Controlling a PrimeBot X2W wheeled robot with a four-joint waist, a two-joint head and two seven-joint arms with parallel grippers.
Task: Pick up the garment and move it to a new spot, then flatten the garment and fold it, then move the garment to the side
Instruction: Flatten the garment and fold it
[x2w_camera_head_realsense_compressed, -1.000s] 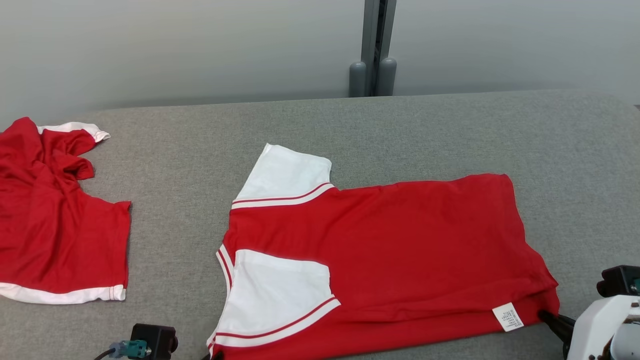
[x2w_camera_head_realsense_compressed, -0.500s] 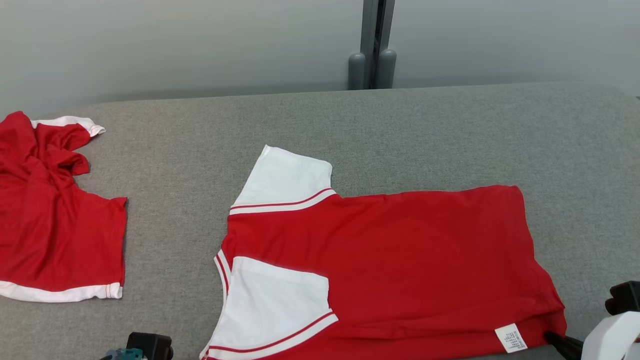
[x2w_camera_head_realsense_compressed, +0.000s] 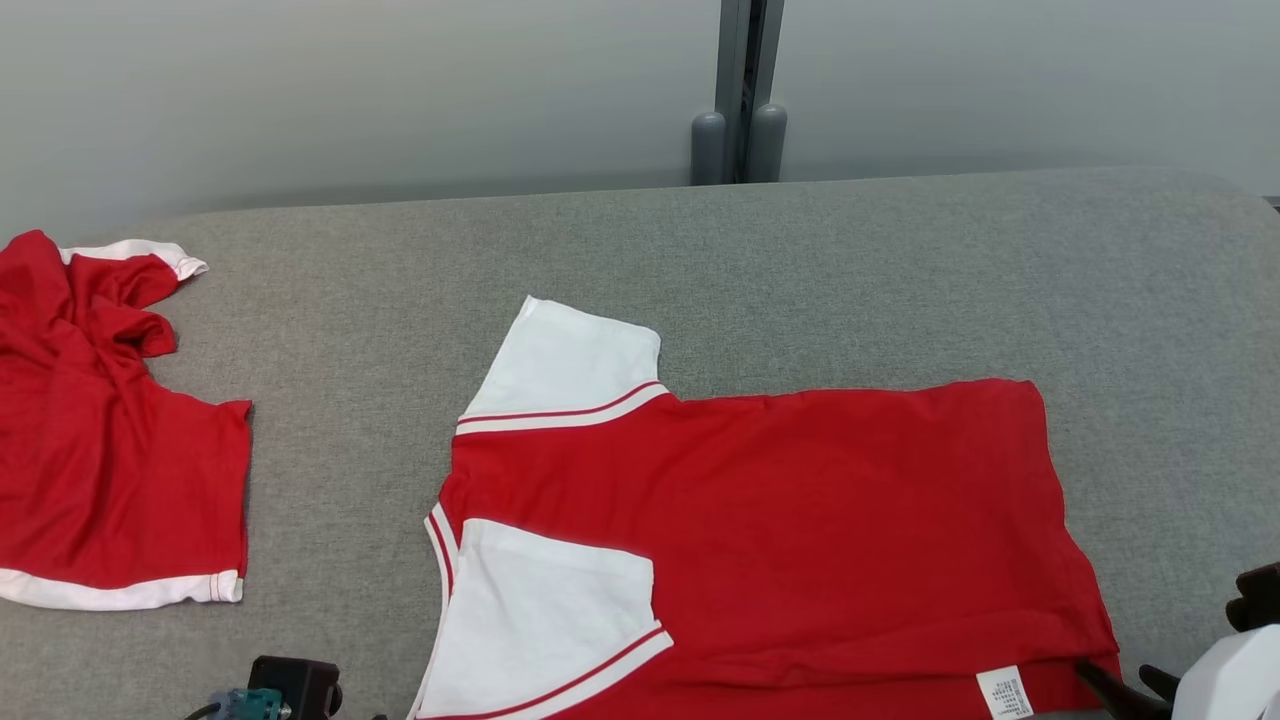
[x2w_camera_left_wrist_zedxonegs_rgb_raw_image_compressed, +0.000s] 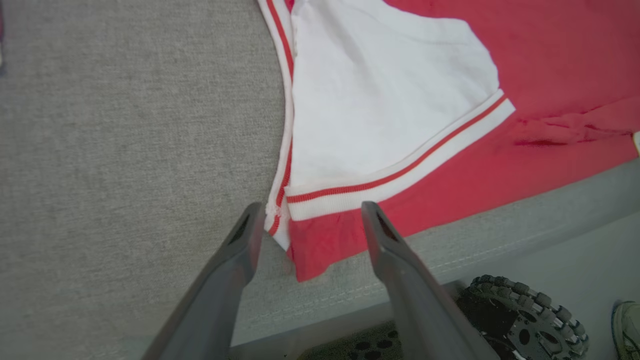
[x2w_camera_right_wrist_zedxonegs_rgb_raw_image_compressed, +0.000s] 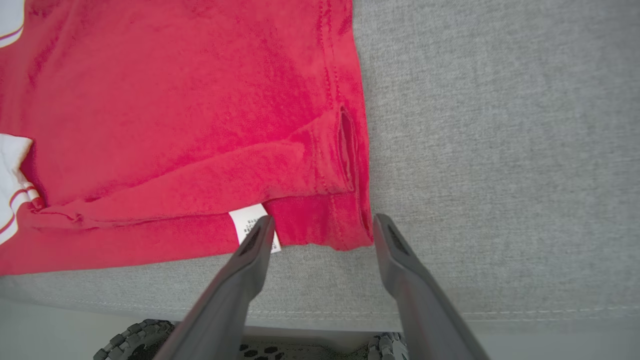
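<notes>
We see the garment (x2w_camera_head_realsense_compressed: 800, 520), red with white sleeves, lying flat along the table's near edge with the near sleeve folded onto the body. Left gripper (x2w_camera_left_wrist_zedxonegs_rgb_raw_image_compressed: 311, 215) is spread wide and holds nothing; the garment's collar-end corner sits between its fingertips. Right gripper (x2w_camera_right_wrist_zedxonegs_rgb_raw_image_compressed: 324, 225) is likewise released, fingertips straddling the hem corner, one tip partly over the white care label (x2w_camera_right_wrist_zedxonegs_rgb_raw_image_compressed: 243, 222). We can't tell if any finger touches cloth.

Surface is a grey fabric-covered table (x2w_camera_head_realsense_compressed: 900, 270), with a pale grey wall (x2w_camera_head_realsense_compressed: 300, 90) behind and one dark post (x2w_camera_head_realsense_compressed: 740, 90).

Count: two red-and-white garments, the second garment (x2w_camera_head_realsense_compressed: 110, 460) rumpled and well apart on the left; two grippers; one label.
</notes>
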